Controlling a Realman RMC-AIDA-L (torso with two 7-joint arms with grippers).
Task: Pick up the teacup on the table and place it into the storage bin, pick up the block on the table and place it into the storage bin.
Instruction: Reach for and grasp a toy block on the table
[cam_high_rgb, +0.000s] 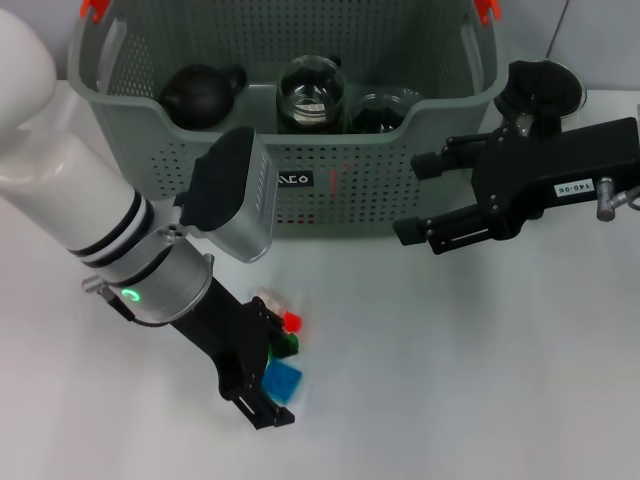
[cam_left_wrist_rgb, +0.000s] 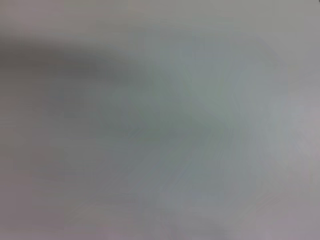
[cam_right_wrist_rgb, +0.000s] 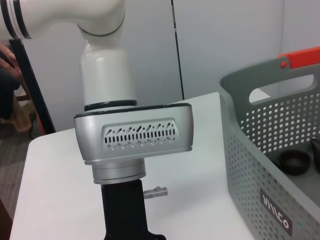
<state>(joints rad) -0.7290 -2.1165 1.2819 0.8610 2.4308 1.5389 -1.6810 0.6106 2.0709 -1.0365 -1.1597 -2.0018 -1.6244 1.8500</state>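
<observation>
White table (cam_high_rgb: 480, 380) fills the frame; lower left, the left tool (cam_high_rgb: 272, 372) reaches coloured blocks (cam_high_rgb: 283, 378), fingers' state unclear. Right tool (cam_high_rgb: 425, 200), spread, hovers beside the bin (cam_high_rgb: 330, 190). Crowded blocks could scatter.

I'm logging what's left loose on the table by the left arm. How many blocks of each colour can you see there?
Red block: 1
Green block: 1
Blue block: 1
Pale block: 1, partly hidden, colour unclear
Total: 4, all at the left pincer.
</observation>
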